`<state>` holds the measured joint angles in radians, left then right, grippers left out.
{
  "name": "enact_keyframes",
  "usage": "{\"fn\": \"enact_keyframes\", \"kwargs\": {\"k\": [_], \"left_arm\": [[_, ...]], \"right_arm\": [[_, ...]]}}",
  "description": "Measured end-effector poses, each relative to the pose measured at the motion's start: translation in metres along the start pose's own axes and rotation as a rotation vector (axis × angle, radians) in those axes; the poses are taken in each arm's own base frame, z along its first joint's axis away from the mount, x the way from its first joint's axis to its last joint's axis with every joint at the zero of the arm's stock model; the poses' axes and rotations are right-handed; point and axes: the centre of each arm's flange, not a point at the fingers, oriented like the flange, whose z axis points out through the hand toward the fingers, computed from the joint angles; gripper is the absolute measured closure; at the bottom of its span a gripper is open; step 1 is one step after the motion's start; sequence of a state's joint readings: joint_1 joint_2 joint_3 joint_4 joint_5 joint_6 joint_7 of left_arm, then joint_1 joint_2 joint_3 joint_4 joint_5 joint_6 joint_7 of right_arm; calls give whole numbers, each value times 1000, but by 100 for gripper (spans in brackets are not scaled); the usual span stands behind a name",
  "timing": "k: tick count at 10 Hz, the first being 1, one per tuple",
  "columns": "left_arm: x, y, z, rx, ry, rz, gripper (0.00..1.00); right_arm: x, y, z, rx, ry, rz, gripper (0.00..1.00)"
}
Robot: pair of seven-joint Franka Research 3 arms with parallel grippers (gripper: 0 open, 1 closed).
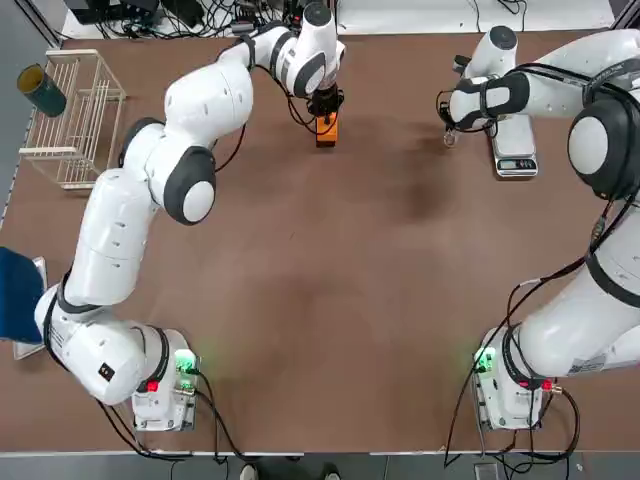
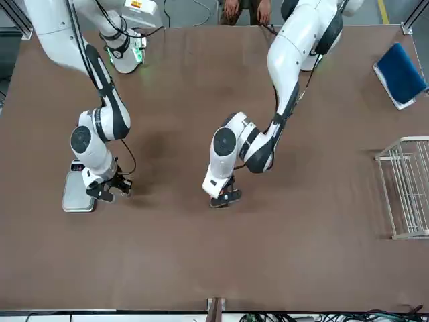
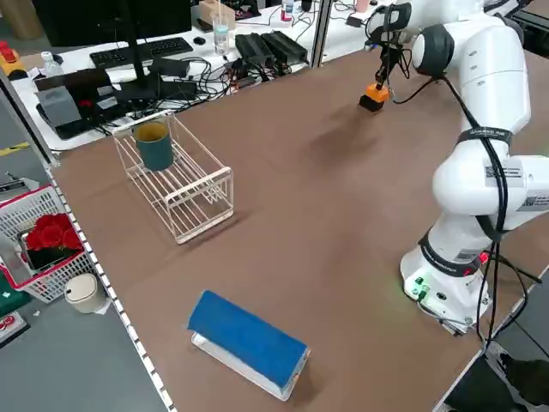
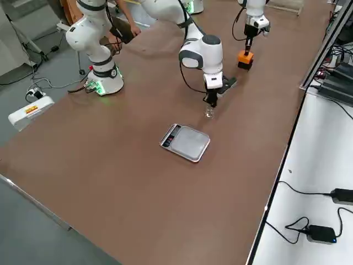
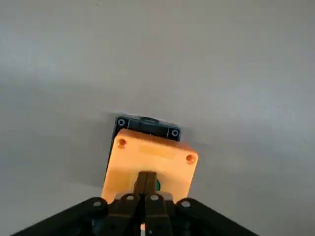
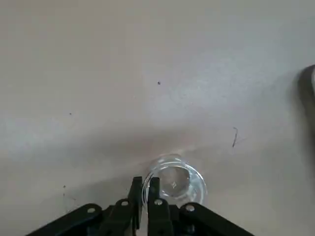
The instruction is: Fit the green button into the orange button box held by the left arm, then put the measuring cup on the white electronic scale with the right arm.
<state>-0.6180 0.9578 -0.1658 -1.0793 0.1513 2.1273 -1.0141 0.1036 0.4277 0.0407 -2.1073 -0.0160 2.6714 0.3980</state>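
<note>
Now the left gripper [image 1: 325, 103] reaches to the far side of the counter [image 1: 350, 280], its fingers [image 5: 145, 184] pressed together and pushed down onto the top face of the orange button box [image 1: 326, 128]. A sliver of the green button [image 5: 157, 185] shows beside the fingertips, sitting in the box's top; whether it is fully seated I cannot tell. The box stands on a small black block [image 5: 146, 126] on the counter.

Off to the robot's right, the right gripper [image 1: 449, 130] hangs low over the counter, its fingers [image 6: 153, 192] pinching the rim of the measuring cup [image 6: 174, 185], one finger outside the wall and one inside. The clear cup stands upright on the counter, just beside the white electronic scale [image 4: 186, 142] but apart from it. The scale's plate is bare.

A wire basket [image 1: 72, 120] with a dark green can [image 1: 42, 90] sits at the counter's far left corner, a blue pad [image 3: 249, 342] nearer the left arm's base.
</note>
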Motion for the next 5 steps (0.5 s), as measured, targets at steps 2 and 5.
{"fn": "enact_keyframes", "kwargs": {"k": [2,5], "left_arm": [[-1,1,0,1,2,-2,99],[0,0,0,3,4,-4,99]], "right_arm": [[0,0,0,0,0,0,92],[0,0,0,0,-1,-1,92]]}}
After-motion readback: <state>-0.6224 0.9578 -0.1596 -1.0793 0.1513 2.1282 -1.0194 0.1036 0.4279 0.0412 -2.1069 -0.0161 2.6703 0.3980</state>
